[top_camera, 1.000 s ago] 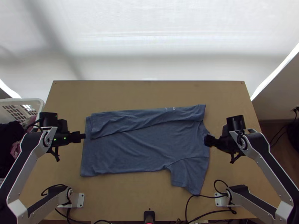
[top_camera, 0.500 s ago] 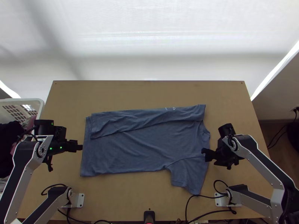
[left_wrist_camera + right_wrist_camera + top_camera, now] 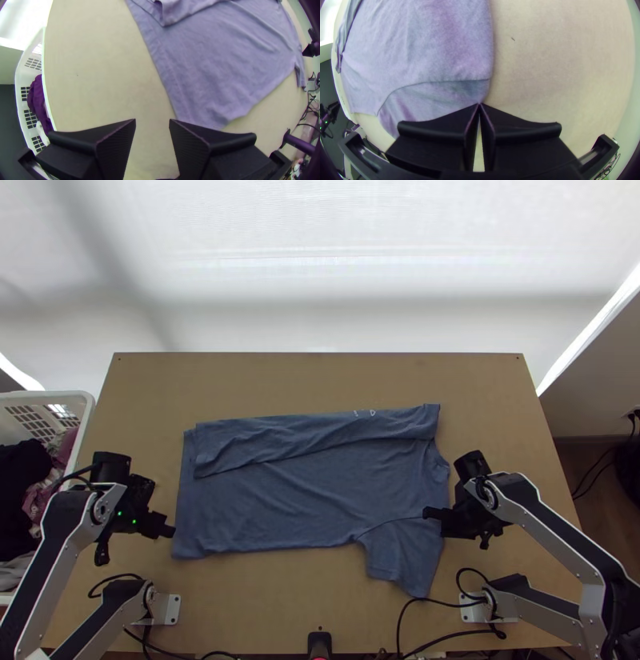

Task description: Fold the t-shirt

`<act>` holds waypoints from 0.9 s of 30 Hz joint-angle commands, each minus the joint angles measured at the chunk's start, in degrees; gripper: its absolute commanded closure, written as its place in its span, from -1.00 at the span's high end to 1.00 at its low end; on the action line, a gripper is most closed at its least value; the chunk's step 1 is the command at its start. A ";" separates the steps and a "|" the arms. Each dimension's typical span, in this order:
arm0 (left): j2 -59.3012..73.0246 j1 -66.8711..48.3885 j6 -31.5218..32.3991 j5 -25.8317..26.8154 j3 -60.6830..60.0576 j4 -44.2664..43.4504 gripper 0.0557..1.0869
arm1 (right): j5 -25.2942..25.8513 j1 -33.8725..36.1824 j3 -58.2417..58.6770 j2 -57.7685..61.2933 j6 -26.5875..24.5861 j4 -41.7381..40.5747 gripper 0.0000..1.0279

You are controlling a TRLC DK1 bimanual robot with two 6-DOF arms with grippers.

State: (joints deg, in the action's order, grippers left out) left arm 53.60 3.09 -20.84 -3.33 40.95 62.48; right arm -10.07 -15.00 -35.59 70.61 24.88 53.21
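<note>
Bright, diffuse light fills the white backdrop [image 3: 320, 228] across the top view's upper part, crossed by a soft diagonal shadow at upper left. The counter [image 3: 320, 376] below looks dimmer, evenly lit. Both wrist views curve the counter's edges and darken toward the lower corners

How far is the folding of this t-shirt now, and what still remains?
Done: the t-shirt's far side is folded inward. In hand: no clear hold; the left gripper is open near the hem, the right gripper shut by the shoulder edge. Left: the near side, its sleeve spread outward, then probably the final folds.
</note>
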 commanded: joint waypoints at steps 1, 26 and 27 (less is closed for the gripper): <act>0.98 -0.72 -4.74 -0.45 -2.98 1.42 0.04 | -0.22 -0.82 1.58 0.76 -0.80 -0.56 -0.95; 19.43 -11.79 1.50 -1.15 2.38 6.52 0.35 | -0.13 -1.87 1.93 -0.82 -1.33 -1.53 -0.95; 19.43 -11.71 1.68 -1.06 3.00 7.48 0.36 | -0.04 -1.96 2.02 -1.00 -1.33 -1.53 -0.95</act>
State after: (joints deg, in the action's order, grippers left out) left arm 72.73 -8.38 -20.23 -4.75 41.76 67.51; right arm -9.93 -16.40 -35.59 70.37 23.94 52.34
